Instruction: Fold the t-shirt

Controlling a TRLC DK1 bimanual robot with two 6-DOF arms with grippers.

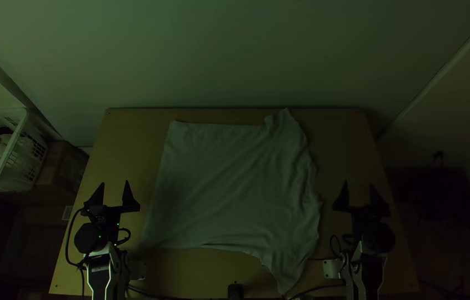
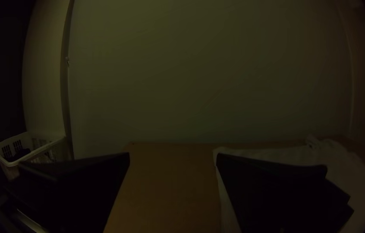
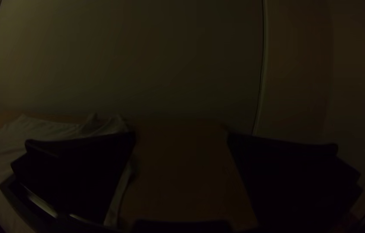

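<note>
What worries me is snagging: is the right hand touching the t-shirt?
Apart. The top view shows bare table between the right hand and the side of the t-shirt.

You can't read any words, names, numbers or signs here.
</note>
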